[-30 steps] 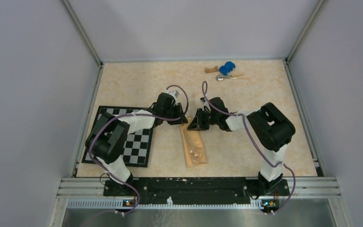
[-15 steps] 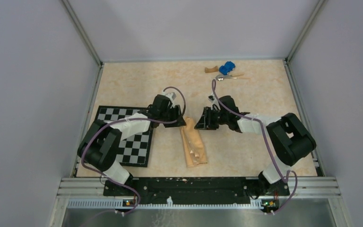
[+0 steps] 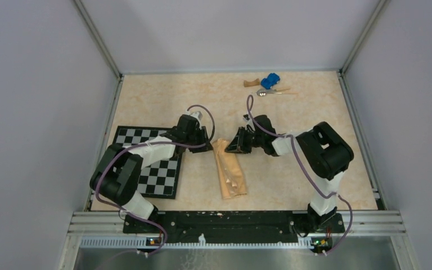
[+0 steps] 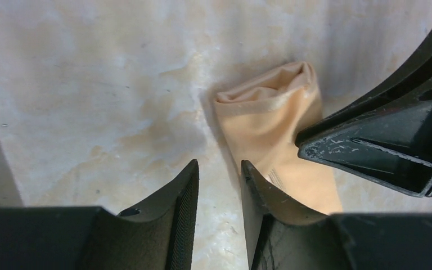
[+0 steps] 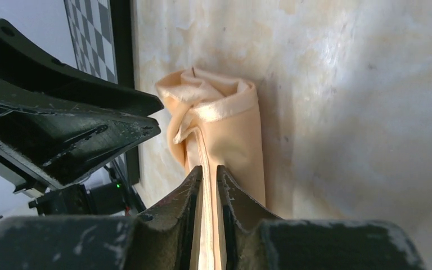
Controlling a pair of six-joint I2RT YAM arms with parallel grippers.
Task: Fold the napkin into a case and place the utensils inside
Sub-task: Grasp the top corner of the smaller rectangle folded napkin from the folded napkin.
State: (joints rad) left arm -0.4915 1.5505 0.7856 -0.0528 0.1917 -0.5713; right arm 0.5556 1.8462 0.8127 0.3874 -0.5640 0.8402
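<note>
The napkin (image 3: 230,174) lies on the table (image 3: 315,112) just to the right of the checkerboard mat (image 3: 163,174), apart from it. It is folded into a long narrow layered strip that runs about parallel to the mat's right edge. Its far end reaches roughly level with the mat's far edge and is bunched and rounded, as both wrist views show (image 4: 275,129) (image 5: 225,129).

The left gripper (image 3: 207,144) sits low over the bare strip of table between the mat's far right corner and that end of the cloth. In the left wrist view its jaws (image 4: 219,169) are spread a little, with only table showing between them. The napkin lies just beside the outer face of one finger, and whether the two touch cannot be told.

The right gripper (image 3: 229,149) reaches in from the side of the napkin away from the mat, tip to tip with the left one. In the right wrist view its jaws (image 5: 209,171) are nearly pressed together and hold nothing; a folded edge of the cloth beneath them shows through the gap.

The utensils (image 3: 270,91) lie well beyond the mat, far off to its right near the back of the table. A round spoon bowl and a thin handle show there. A blue toy car (image 3: 270,81) and a brown wooden block (image 3: 251,83) sit just behind them.
</note>
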